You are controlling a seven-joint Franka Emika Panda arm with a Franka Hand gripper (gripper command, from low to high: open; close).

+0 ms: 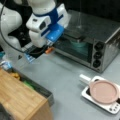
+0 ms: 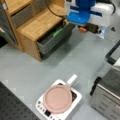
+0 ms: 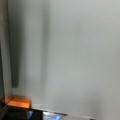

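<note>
Arm: While it leans over the grey table [image 1: 62, 75], the arm bends down, wrist tipped toward the drawer [image 2: 53, 37].
Gripper: the gripper [image 1: 29, 58] hangs high above the table, near the open drawer; open or closed, I cannot tell.
Drawer: it sticks out of the wooden cabinet [image 2: 37, 23].
Pan: the pink pan [image 1: 103, 91] sits on the white hot plate [image 1: 98, 101], far away.
Oven: the oven [image 1: 92, 42] stands behind.

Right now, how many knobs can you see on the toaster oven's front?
3, stacked in a column on the toaster oven panel at a front view's right: top knob, middle knob, bottom knob.
</note>
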